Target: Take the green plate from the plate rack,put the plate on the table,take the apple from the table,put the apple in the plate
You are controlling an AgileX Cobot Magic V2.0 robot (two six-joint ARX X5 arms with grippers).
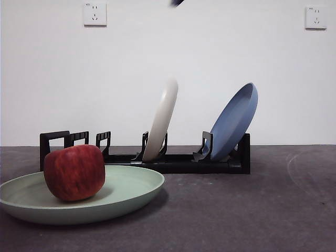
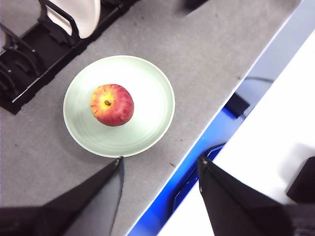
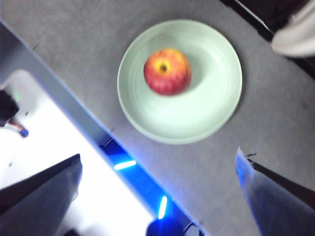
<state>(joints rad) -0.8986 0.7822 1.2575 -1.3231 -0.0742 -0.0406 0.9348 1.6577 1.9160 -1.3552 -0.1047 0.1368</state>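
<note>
The green plate (image 1: pixel 123 191) lies flat on the table (image 1: pixel 252 210) at the front left, with the red apple (image 1: pixel 74 172) sitting in it. Both show in the left wrist view (plate (image 2: pixel 147 93), apple (image 2: pixel 112 104)) and in the right wrist view (plate (image 3: pixel 206 113), apple (image 3: pixel 167 71)). The black plate rack (image 1: pixel 184 163) stands behind the plate. My left gripper (image 2: pixel 160 164) is open and empty, high above the plate's near side. My right gripper (image 3: pixel 160 164) is open and empty, also high above the plate. A dark tip (image 1: pixel 176 2) shows at the top edge of the front view.
The rack holds a cream-white plate (image 1: pixel 163 118) upright in the middle and a blue plate (image 1: pixel 235 119) leaning at its right end. The table's front edge (image 2: pixel 206 123) runs close beside the green plate. Two wall sockets (image 1: pixel 94 14) are on the back wall.
</note>
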